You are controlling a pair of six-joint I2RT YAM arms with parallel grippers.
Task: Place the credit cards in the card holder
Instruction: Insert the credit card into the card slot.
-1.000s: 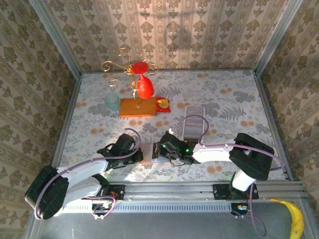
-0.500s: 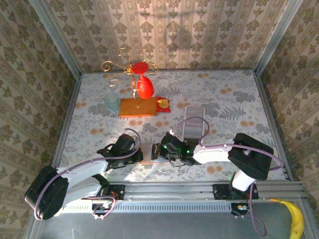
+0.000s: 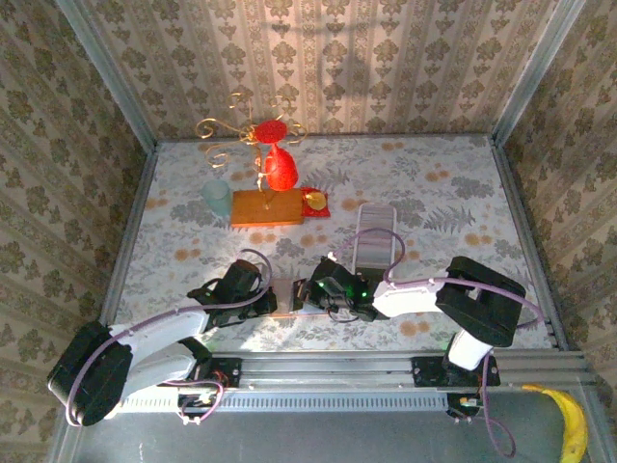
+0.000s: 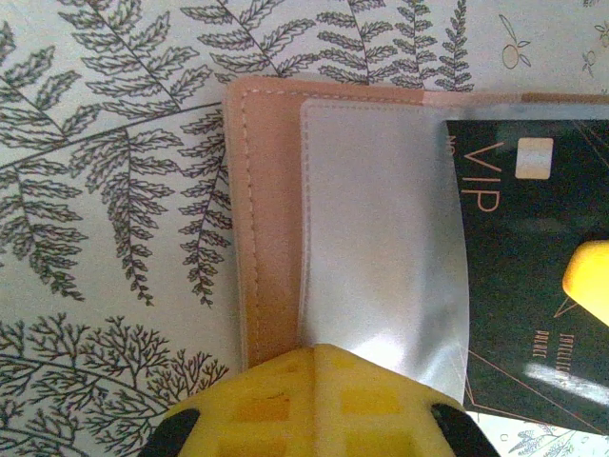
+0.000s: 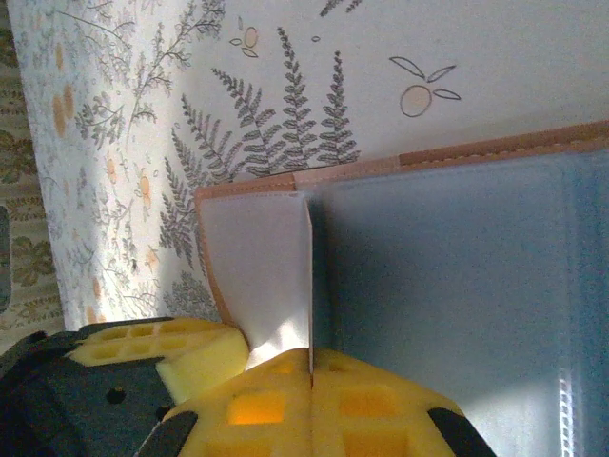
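Note:
The card holder point(image 3: 286, 292), tan leather, lies open near the table's front edge, and its stitched border point(image 4: 266, 219) frames a frosted sleeve point(image 4: 381, 238). My left gripper point(image 4: 319, 354) is shut on the holder's near edge. My right gripper point(image 5: 311, 357) is shut on a dark credit card point(image 4: 533, 286) marked VIP. In the right wrist view that credit card point(image 5: 310, 276) stands edge-on beside the sleeve point(image 5: 257, 257). Its lower edge sits under the sleeve's open side. In the top view the left gripper point(image 3: 273, 301) and right gripper point(image 3: 310, 292) meet at the holder.
A long white tray point(image 3: 378, 241) with several cards lies just behind the right wrist. Farther back stand an orange wooden block point(image 3: 268, 207), a red glass point(image 3: 280, 169), a gold wire stand point(image 3: 236, 125) and a pale green cup point(image 3: 217, 198). A banana point(image 3: 569, 424) lies off the table.
The right arm's elbow has shifted slightly. Both grippers stay shut at the holder, and nothing else has moved.

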